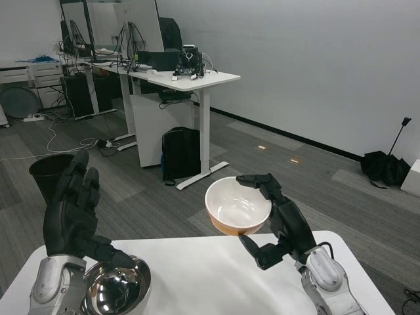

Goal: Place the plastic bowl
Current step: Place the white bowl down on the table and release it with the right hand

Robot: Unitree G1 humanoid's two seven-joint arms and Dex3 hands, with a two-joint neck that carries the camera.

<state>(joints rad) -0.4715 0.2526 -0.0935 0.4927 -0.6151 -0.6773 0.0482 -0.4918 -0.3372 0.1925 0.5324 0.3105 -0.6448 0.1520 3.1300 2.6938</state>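
1. The right hand (279, 226) grips the plastic bowl (237, 207) by its rim, raised above the white table (210, 275), tilted toward the camera
2. The left hand (72, 210) is nearer the metal bowl (118, 289); its fingers are spread and hold nothing

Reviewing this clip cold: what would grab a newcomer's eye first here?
The orange plastic bowl with its white inside, held up above the white table's far edge by the right hand. Next, the left hand raised with fingers spread, beside the shiny metal bowl at lower left.
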